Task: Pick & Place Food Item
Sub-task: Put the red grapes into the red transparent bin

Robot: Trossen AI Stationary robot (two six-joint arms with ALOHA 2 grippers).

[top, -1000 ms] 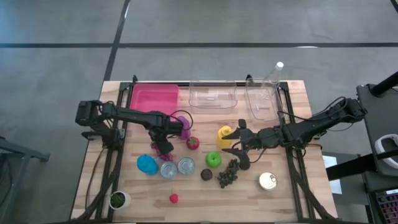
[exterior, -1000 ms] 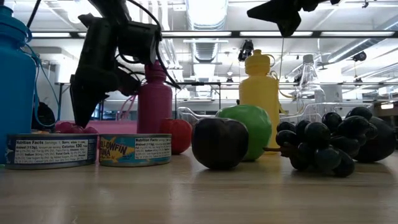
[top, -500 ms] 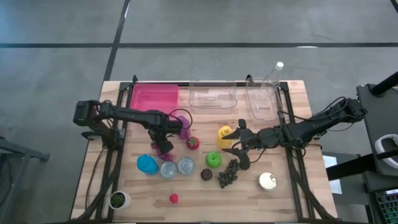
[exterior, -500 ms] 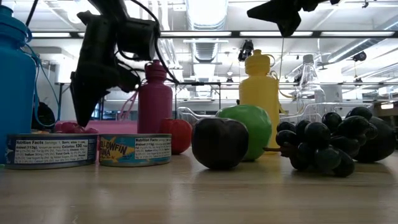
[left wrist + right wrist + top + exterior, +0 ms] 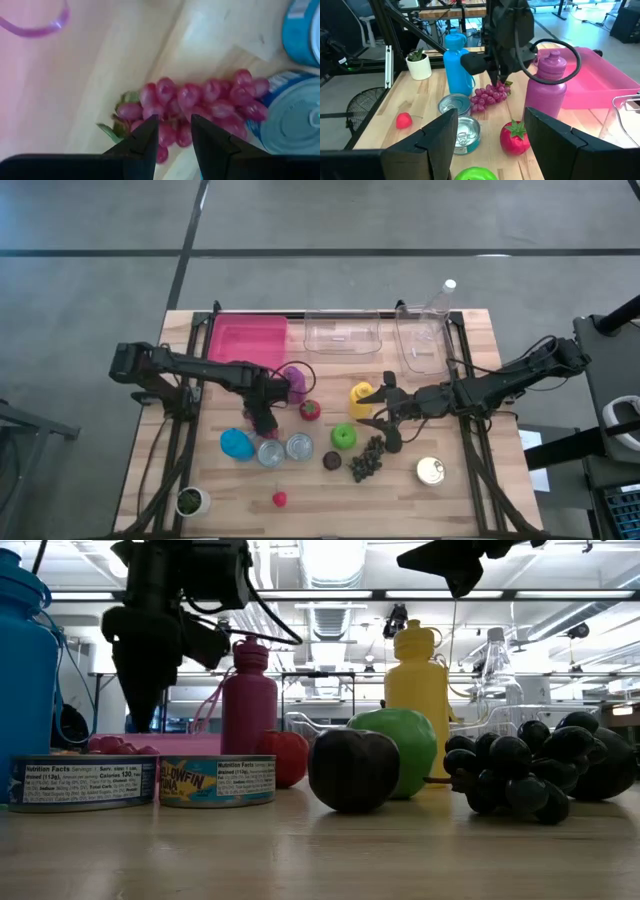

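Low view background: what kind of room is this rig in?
Probably a lab or workshop: exposed ceiling ducts and strip lights, a bare concrete floor around the wooden table, and desks with cables behind.

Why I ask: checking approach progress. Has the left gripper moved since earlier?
Yes. The left gripper shifted away from the purple bottle, toward the blue bottle.

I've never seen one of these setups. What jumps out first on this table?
The left gripper hangs right above a bunch of red grapes, between the blue bottle and the purple bottle, fingers slightly apart. Nearer the middle, the right gripper waits open by the yellow bottle, with a green apple and dark grapes close by.
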